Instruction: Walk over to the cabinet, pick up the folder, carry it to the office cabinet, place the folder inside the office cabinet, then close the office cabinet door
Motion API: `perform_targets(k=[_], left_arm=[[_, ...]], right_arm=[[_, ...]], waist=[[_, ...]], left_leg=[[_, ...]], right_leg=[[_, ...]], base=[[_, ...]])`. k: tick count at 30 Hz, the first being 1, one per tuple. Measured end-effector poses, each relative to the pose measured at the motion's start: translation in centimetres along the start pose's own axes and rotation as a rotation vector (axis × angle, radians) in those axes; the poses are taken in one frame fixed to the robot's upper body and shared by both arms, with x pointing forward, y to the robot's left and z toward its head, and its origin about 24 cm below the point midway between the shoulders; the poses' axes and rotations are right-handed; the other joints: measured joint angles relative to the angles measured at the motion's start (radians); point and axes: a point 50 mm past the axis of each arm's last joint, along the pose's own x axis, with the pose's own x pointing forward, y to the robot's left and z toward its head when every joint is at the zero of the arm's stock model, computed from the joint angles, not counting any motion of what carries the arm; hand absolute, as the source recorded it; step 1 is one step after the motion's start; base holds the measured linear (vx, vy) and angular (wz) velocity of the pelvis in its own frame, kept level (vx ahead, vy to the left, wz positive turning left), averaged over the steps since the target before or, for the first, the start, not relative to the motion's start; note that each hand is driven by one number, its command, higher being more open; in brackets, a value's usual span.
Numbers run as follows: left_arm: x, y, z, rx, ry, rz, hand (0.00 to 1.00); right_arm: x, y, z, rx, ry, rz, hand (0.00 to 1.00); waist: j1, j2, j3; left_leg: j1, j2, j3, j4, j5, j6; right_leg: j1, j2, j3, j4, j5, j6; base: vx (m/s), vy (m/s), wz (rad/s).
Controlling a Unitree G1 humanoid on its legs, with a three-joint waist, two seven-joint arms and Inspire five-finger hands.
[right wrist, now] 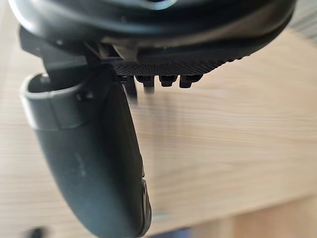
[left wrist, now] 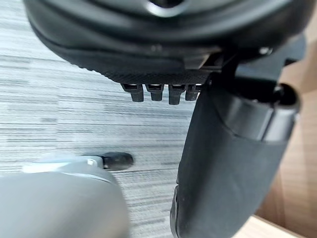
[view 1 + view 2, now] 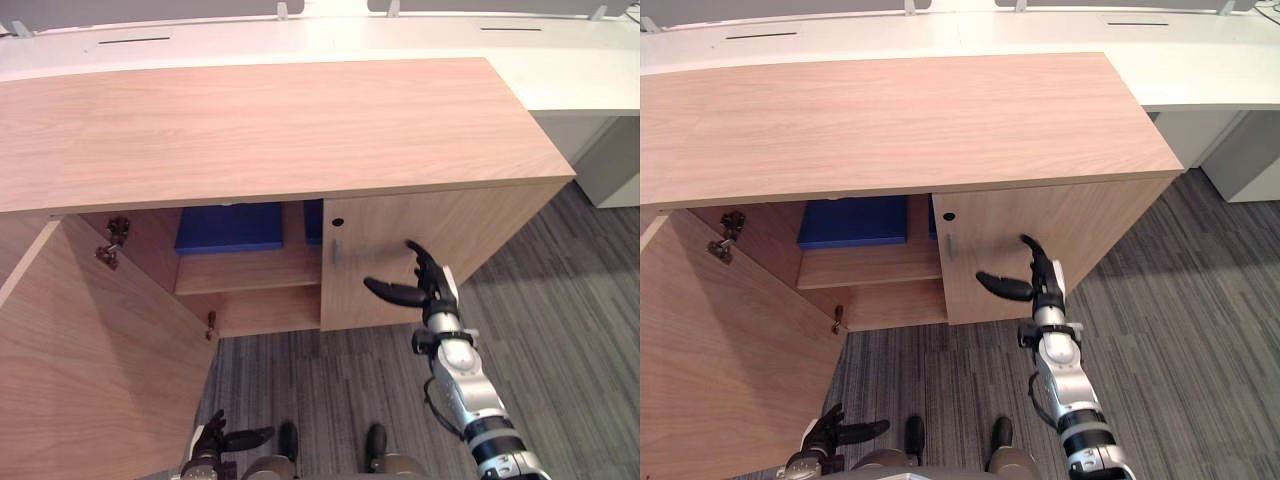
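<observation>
Blue flat folder (image 3: 228, 228) is lying on the upper wooden shelf (image 3: 250, 272) in the left compartment of the light wood office cabinet (image 3: 280, 130), with its long side running across the opening. I'm also seeing a sliver of blue just beside the closed right door's edge, and I can't tell whether it belongs to the same folder. I'm reading the placing as done, so the wide-open left cabinet door (image 3: 90, 370) is what I'm lining up for. It is standing out toward the robot on the left, showing me its inner face. The left hand (image 3: 212, 440) is hanging low, near that inner face, with fingers relaxed, thumb spread and nothing held; it is the nearer hand. The right hand (image 3: 428, 290) is hovering in front of the closed right cabinet door (image 3: 450, 235), fingers and thumb splayed apart and empty, well apart from the open door. I'm judging that the closing push has to come from the door's far, outer side, which lies further left than the left hand.
</observation>
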Motion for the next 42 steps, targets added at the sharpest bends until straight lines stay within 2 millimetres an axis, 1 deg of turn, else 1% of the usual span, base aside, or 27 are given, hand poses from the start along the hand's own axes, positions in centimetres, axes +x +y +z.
perform_targets(k=[3, 4, 5, 8, 10, 11, 12, 13, 14, 15, 16, 18, 19, 20, 21, 22, 23, 24, 26, 27, 29, 31, 33, 34, 36, 40, 42], left_arm=[[-0.2, 0.2, -0.7, -0.022, 0.018, 0.010, 1.00], [-0.2, 0.2, -0.7, -0.035, 0.019, 0.012, 1.00], [-0.2, 0.2, -0.4, -0.053, 0.004, 0.014, 1.00], [-0.3, 0.4, 0.7, -0.145, -0.054, 0.025, 1.00], [-0.3, 0.8, 0.9, -0.224, -0.072, 0.050, 1.00], [-0.4, 1.4, 1.1, -0.331, -0.090, 0.085, 1.00], [-0.4, 1.7, 1.2, -0.370, -0.098, 0.099, 1.00], [-0.5, 2.2, 1.5, -0.444, -0.120, 0.134, 1.00], [-0.6, 2.6, 1.8, -0.482, -0.136, 0.149, 1.00], [-0.7, 3.5, 2.3, -0.568, -0.174, 0.186, 1.00], [-0.8, 3.8, 2.5, -0.597, -0.188, 0.202, 1.00], [-1.0, 5.1, 2.7, -0.683, -0.213, 0.257, 1.00], [-1.1, 6.0, 2.5, -0.731, -0.218, 0.295, 1.00], [-1.4, 6.9, 2.2, -0.760, -0.220, 0.338, 1.00], [-1.6, 7.5, 2.1, -0.772, -0.230, 0.358, 1.00], [-2.0, 9.1, 2.4, -0.781, -0.260, 0.399, 1.00], [-2.2, 10.9, 3.2, -0.757, -0.294, 0.431, 1.00], [-2.3, 11.7, 3.8, -0.743, -0.316, 0.443, 1.00], [-3.4, 15.3, 6.3, -0.682, -0.418, 0.502, 1.00], [-3.7, 16.3, 7.0, -0.661, -0.448, 0.516, 1.00], [-5.3, 18.9, 10.4, -0.586, -0.582, 0.549, 1.00], [-6.2, 19.7, 12.5, -0.549, -0.676, 0.550, 1.00], [-7.0, 19.6, 15.2, -0.477, -0.778, 0.524, 1.00], [-7.2, 18.9, 16.5, -0.438, -0.822, 0.488, 1.00], [-7.1, 17.6, 17.7, -0.383, -0.857, 0.430, 1.00], [-6.7, 15.8, 17.9, -0.310, -0.849, 0.365, 1.00], [-6.2, 14.5, 17.8, -0.271, -0.838, 0.309, 1.00]], right_arm=[[-3.1, -2.1, -6.3, 0.021, 0.246, -0.098, 1.00], [-3.8, -2.5, -7.4, 0.026, 0.294, -0.118, 1.00], [-5.5, -3.5, -9.9, 0.018, 0.410, -0.164, 1.00], [-8.0, -4.6, -12.8, 0.024, 0.565, -0.227, 1.00], [-8.4, -4.7, -13.2, 0.041, 0.584, -0.252, 1.00], [-8.6, -4.8, -13.3, 0.055, 0.588, -0.272, 1.00], [-8.6, -4.8, -13.3, 0.060, 0.589, -0.278, 1.00], [-8.5, -4.6, -13.3, 0.065, 0.585, -0.285, 1.00], [-8.3, -4.4, -13.0, 0.070, 0.573, -0.286, 1.00], [-7.9, -4.1, -12.7, 0.084, 0.555, -0.293, 1.00], [-7.7, -4.0, -12.5, 0.091, 0.545, -0.297, 1.00], [-7.0, -3.9, -11.9, 0.122, 0.518, -0.316, 1.00], [-6.3, -3.9, -11.3, 0.127, 0.492, -0.318, 1.00], [-5.9, -4.3, -10.8, 0.119, 0.471, -0.324, 1.00], [-5.8, -4.6, -10.6, 0.111, 0.460, -0.327, 1.00], [-5.7, -4.7, -10.4, 0.106, 0.453, -0.324, 1.00], [-5.6, -4.7, -10.3, 0.097, 0.450, -0.314, 1.00], [-5.5, -4.7, -10.3, 0.093, 0.448, -0.310, 1.00], [-5.0, -4.2, -9.9, 0.083, 0.432, -0.280, 1.00], [-4.8, -4.0, -9.7, 0.078, 0.427, -0.268, 1.00], [-4.3, -3.6, -9.3, 0.071, 0.406, -0.229, 1.00], [-4.2, -3.5, -9.2, 0.066, 0.400, -0.216, 1.00], [-4.3, -3.6, -9.3, 0.065, 0.400, -0.214, 1.00], [-4.4, -3.8, -9.4, 0.062, 0.404, -0.213, 1.00], [-4.7, -3.8, -9.6, 0.062, 0.413, -0.212, 1.00], [-5.6, -4.0, -10.4, 0.061, 0.444, -0.213, 1.00], [-6.0, -4.0, -10.8, 0.062, 0.457, -0.213, 1.00]], waist=[[-0.006, 0.001, 0.000], [-0.009, 0.002, 0.000], [-0.012, 0.003, 0.001], [-0.003, 0.010, 0.004], [0.000, 0.010, 0.004], [0.000, 0.010, 0.005], [0.004, 0.013, 0.006], [0.025, 0.018, 0.010], [0.034, 0.021, 0.012], [0.039, 0.024, 0.015], [0.038, 0.025, 0.016], [0.039, 0.019, 0.025], [0.037, 0.013, 0.034], [0.037, 0.026, 0.038], [0.037, 0.029, 0.039], [0.050, 0.022, 0.044], [0.051, 0.016, 0.045], [0.051, 0.014, 0.046], [0.055, 0.013, 0.047], [0.058, 0.013, 0.047], [0.062, 0.013, 0.049], [0.063, 0.013, 0.050], [0.062, 0.013, 0.050], [0.060, 0.013, 0.051], [0.052, 0.014, 0.051], [0.047, 0.014, 0.057], [0.044, 0.013, 0.057]], left_leg=[[-0.002, -0.009, -0.066, 0.000, -0.001, 0.000], [-0.005, -0.013, -0.084, 0.001, 0.000, 0.001], [-0.016, -0.022, -0.129, 0.011, 0.000, 0.001], [-0.032, -0.032, -0.211, 0.028, 0.001, 0.000], [-0.037, -0.045, -0.245, 0.029, 0.009, -0.003], [-0.039, -0.063, -0.285, 0.035, 0.016, -0.006], [-0.041, -0.067, -0.298, 0.038, 0.017, -0.006], [-0.049, -0.068, -0.309, 0.043, 0.025, -0.014], [-0.058, -0.069, -0.313, 0.047, 0.028, -0.017], [-0.084, -0.075, -0.326, 0.058, 0.044, -0.023], [-0.091, -0.075, -0.310, 0.057, 0.045, -0.021], [-0.121, -0.047, -0.167, 0.080, 0.007, 0.004], [-0.152, -0.028, -0.045, 0.161, -0.021, 0.010], [-0.151, -0.014, 0.036, 0.217, -0.057, 0.006], [-0.143, -0.013, 0.043, 0.201, -0.061, 0.007], [-0.129, -0.027, 0.018, 0.162, -0.036, 0.012], [-0.118, -0.044, -0.013, 0.120, -0.011, 0.016], [-0.113, -0.051, -0.029, 0.102, -0.001, 0.017], [-0.084, -0.064, -0.062, 0.045, 0.025, 0.018], [-0.078, -0.065, -0.064, 0.039, 0.027, 0.018], [-0.069, -0.065, -0.075, 0.022, 0.032, 0.019], [-0.069, -0.064, -0.080, 0.019, 0.033, 0.019], [-0.068, -0.061, -0.082, 0.016, 0.033, 0.019], [-0.062, -0.062, -0.080, 0.009, 0.034, 0.021], [-0.053, -0.062, -0.077, 0.001, 0.036, 0.022], [-0.051, -0.057, -0.063, 0.001, 0.036, 0.022], [-0.047, -0.055, -0.051, 0.001, 0.036, 0.022]], right_leg=[[0.015, -0.016, -0.073, 0.053, -0.056, 0.005], [0.015, -0.023, -0.090, 0.070, -0.069, 0.008], [0.014, -0.037, -0.113, 0.116, -0.099, 0.006], [0.020, -0.045, -0.103, 0.166, -0.127, -0.014], [0.034, -0.055, -0.113, 0.170, -0.151, -0.011], [0.053, -0.069, -0.134, 0.171, -0.183, -0.001], [0.061, -0.070, -0.141, 0.173, -0.192, 0.000], [0.063, -0.070, -0.164, 0.186, -0.206, 0.001], [0.063, -0.071, -0.177, 0.195, -0.215, 0.001], [0.062, -0.078, -0.231, 0.225, -0.246, -0.006], [0.061, -0.089, -0.258, 0.234, -0.255, -0.010], [0.062, -0.102, -0.326, 0.244, -0.263, -0.013], [0.071, -0.116, -0.358, 0.245, -0.263, -0.012], [0.091, -0.121, -0.384, 0.250, -0.259, -0.001], [0.094, -0.121, -0.391, 0.258, -0.261, 0.005], [0.096, -0.122, -0.384, 0.257, -0.259, 0.009], [0.106, -0.121, -0.374, 0.236, -0.257, 0.012], [0.113, -0.118, -0.372, 0.222, -0.255, 0.014], [0.142, -0.104, -0.336, 0.174, -0.241, 0.015], [0.149, -0.101, -0.325, 0.164, -0.236, 0.014], [0.164, -0.090, -0.305, 0.137, -0.223, 0.014], [0.169, -0.083, -0.293, 0.123, -0.213, 0.013], [0.175, -0.076, -0.280, 0.105, -0.200, 0.011], [0.177, -0.075, -0.267, 0.099, -0.197, 0.011], [0.181, -0.075, -0.260, 0.095, -0.193, 0.011], [0.179, -0.070, -0.227, 0.081, -0.180, 0.011], [0.177, -0.070, -0.209, 0.080, -0.177, 0.012]], base=[[0.10, -0.025, 0.62], [0.12, -0.020, 0.96], [0.09, -0.007, 0.83], [0.07, 0.011, 0.91], [0.01, -0.027, 0.74], [0.00, -0.049, 0.83], [-0.03, -0.074, 0.84], [-0.05, -0.061, 0.54], [-0.11, -0.099, 0.93], [-0.11, -0.075, 0.96], [-0.15, -0.047, 1.20], [-0.10, -0.007, 0.86], [0.00, -0.022, 0.83], [0.06, -0.005, 0.79], [0.11, 0.010, 0.61], [0.08, 0.020, 0.64], [0.06, 0.021, 0.69], [0.04, 0.018, 0.77], [0.06, 0.016, 0.46], [0.04, 0.008, 0.17], [0.03, -0.016, 0.11], [0.01, -0.019, 0.07], [0.00, 0.000, 0.00], [0.01, -0.005, -0.06], [0.01, 0.000, -0.08], [-0.01, -0.002, -0.13], [-0.04, -0.002, -0.16]])
